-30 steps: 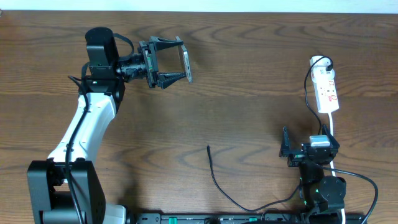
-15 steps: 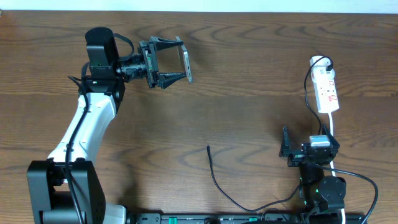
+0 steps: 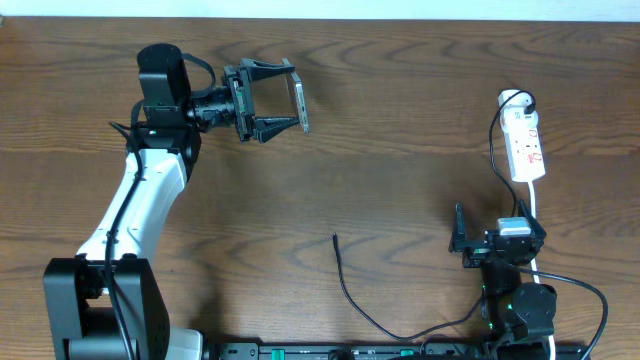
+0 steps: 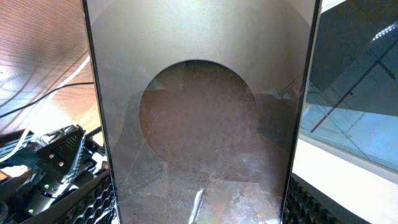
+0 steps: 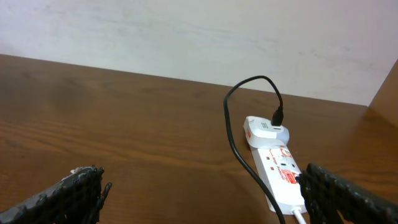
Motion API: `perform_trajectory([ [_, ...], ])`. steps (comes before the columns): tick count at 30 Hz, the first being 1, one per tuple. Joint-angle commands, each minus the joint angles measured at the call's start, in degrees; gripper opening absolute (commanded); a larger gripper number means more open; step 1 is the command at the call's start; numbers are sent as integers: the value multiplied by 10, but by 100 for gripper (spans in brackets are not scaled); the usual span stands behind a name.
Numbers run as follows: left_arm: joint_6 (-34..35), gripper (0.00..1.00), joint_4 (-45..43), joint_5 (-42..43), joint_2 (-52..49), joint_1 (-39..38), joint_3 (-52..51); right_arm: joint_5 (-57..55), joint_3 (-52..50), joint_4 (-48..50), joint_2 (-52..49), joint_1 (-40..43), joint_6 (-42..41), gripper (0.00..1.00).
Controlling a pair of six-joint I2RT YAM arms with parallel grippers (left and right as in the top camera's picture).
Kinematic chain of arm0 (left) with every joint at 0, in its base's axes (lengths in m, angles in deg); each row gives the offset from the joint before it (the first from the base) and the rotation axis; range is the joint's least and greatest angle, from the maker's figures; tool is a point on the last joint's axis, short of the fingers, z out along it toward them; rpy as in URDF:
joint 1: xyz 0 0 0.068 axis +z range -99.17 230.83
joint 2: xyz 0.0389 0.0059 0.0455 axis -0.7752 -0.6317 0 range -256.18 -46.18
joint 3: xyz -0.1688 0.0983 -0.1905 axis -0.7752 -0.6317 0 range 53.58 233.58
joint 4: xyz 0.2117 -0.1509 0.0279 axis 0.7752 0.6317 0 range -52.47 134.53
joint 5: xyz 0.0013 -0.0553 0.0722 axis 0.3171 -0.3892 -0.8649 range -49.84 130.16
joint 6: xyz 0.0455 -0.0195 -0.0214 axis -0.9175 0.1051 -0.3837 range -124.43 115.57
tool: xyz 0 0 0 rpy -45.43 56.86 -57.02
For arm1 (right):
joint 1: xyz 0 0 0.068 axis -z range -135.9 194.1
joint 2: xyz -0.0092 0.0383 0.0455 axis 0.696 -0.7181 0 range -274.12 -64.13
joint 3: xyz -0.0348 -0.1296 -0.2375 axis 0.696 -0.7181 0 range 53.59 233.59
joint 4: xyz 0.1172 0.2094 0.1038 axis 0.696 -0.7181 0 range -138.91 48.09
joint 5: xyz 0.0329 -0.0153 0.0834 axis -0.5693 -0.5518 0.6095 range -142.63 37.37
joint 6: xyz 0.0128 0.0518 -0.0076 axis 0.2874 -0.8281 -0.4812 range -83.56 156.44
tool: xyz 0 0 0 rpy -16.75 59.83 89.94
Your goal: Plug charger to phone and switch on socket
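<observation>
Entry: phone (image 4: pixel 199 124) was clamped edge-up in left gripper (image 3: pixel 294 97); right gripper (image 3: pixel 461 242) stood spread, empty; charger (image 3: pixel 336 243) cable lay loose on worktop (image 3: pixel 400 180), its pickup seemingly next.

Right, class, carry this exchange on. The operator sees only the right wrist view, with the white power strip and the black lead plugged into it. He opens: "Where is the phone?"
Observer: The phone is gripped on edge in the left pincer, far across the table from the power strip.
Operator: And the lead's free end?
Observer: The cable tip lies loose on the table, to the left of the right pincer, and neither pincer holds it.
Operator: So is it plugged into the phone?
Observer: No, the cable tip and the phone are well apart.
</observation>
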Motion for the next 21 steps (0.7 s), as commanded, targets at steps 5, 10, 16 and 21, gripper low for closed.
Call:
perform_trajectory([
  [5,3,7,-6,18,16,1,19,-12,-1,7,0,0,15,99],
  [10,3,8,-6,19,16,1,19,-14,-1,51,0,0,15,99],
  [16,3,7,-6,18,16,1,19,34,2,122,0,0,-27,99],
  [21,3,7,-6,13,16,1,19,66,56,53,-7,0,-73,99],
])
